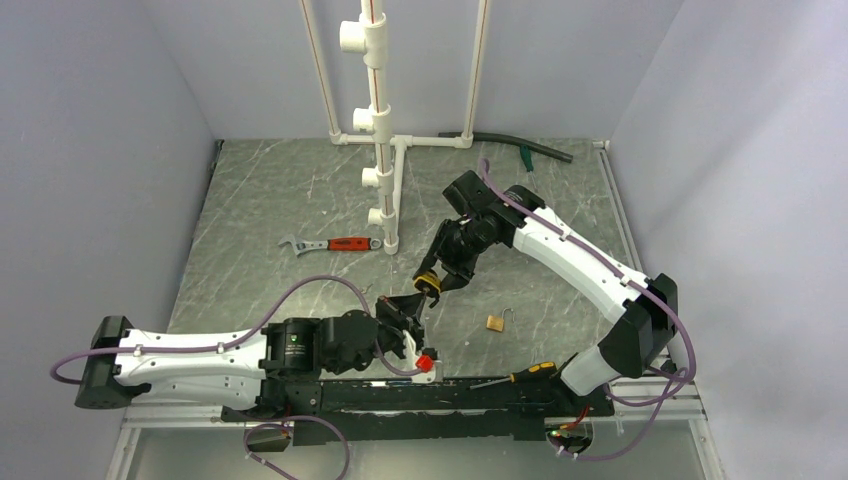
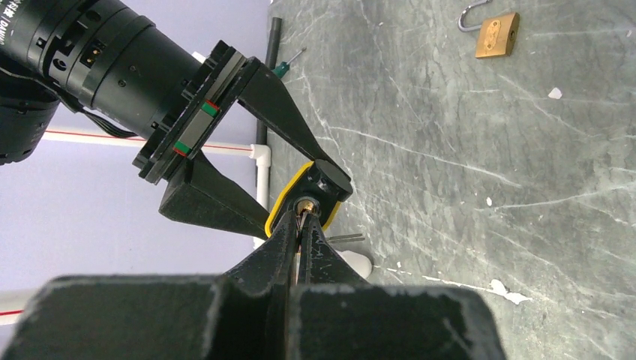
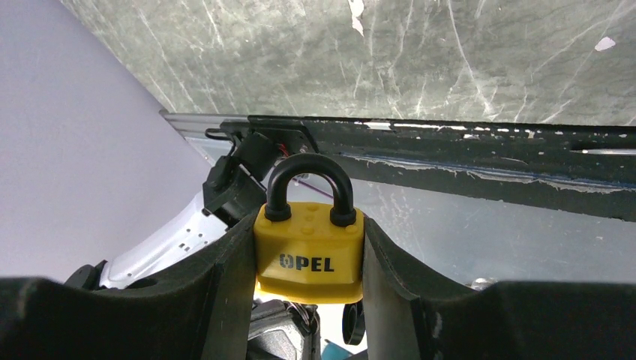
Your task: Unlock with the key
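My right gripper [image 3: 309,262] is shut on the yellow-and-black padlock [image 3: 309,255], its fingers pressing the two sides of the body. The black shackle [image 3: 309,169] sits down in both holes. In the top view the padlock [image 1: 428,281] hangs above the table, between the two arms. My left gripper [image 2: 302,219] is shut on the key [image 2: 301,227], a thin metal sliver between its fingertips. The key's tip meets the brass keyhole [image 2: 305,203] on the padlock's underside [image 2: 322,182]. Most of the key is hidden by the fingers.
A small brass padlock [image 1: 495,322] lies on the table to the right of the grippers. A black-and-yellow screwdriver [image 1: 520,376] rests by the right arm's base. A red-handled wrench [image 1: 330,244] lies left of the white pipe frame [image 1: 385,150]. A black hose [image 1: 520,148] lies at the back.
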Tool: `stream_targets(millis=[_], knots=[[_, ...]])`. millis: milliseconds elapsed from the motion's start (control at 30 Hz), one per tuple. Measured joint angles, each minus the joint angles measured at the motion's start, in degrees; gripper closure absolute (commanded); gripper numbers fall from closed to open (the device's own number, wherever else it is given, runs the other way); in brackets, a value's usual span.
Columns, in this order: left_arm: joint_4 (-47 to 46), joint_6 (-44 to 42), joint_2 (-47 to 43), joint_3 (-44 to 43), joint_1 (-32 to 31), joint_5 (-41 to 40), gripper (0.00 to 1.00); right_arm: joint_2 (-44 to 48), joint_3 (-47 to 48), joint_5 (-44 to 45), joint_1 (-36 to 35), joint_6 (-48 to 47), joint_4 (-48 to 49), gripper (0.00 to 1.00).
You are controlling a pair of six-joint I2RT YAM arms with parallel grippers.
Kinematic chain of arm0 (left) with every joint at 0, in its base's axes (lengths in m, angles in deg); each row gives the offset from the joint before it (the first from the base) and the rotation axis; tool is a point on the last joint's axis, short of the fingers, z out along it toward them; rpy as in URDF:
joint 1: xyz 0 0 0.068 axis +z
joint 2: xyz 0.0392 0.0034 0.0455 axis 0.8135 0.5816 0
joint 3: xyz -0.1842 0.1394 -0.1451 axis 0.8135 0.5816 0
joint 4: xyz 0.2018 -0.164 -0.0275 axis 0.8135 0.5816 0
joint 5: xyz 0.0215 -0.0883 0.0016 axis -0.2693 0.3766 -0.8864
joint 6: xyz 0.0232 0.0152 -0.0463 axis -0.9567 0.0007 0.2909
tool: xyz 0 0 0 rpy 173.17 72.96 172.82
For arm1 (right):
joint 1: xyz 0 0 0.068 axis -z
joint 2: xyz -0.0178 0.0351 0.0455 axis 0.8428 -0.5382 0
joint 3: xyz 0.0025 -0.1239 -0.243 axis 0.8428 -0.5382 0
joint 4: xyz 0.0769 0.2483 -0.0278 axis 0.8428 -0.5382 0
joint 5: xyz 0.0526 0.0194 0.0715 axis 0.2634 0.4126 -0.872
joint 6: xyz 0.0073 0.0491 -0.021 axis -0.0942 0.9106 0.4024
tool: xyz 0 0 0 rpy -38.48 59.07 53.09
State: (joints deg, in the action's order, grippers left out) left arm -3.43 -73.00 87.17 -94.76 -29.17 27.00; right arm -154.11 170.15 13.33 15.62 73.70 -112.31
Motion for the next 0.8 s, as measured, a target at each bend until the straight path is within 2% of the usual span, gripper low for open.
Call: stream_targets(millis=[333, 800], knots=[[1.27, -3.32, 0.11, 0.00, -0.52, -1.49, 1.00, 0.00, 0.00, 0.31, 0.04, -0.31, -0.09, 1.00], [1.22, -2.97, -1.01, 0.00, -0.59, -0.50, 1.00, 0.00, 0.00, 0.15, -0.33, -0.48, -0.42, 1.00]])
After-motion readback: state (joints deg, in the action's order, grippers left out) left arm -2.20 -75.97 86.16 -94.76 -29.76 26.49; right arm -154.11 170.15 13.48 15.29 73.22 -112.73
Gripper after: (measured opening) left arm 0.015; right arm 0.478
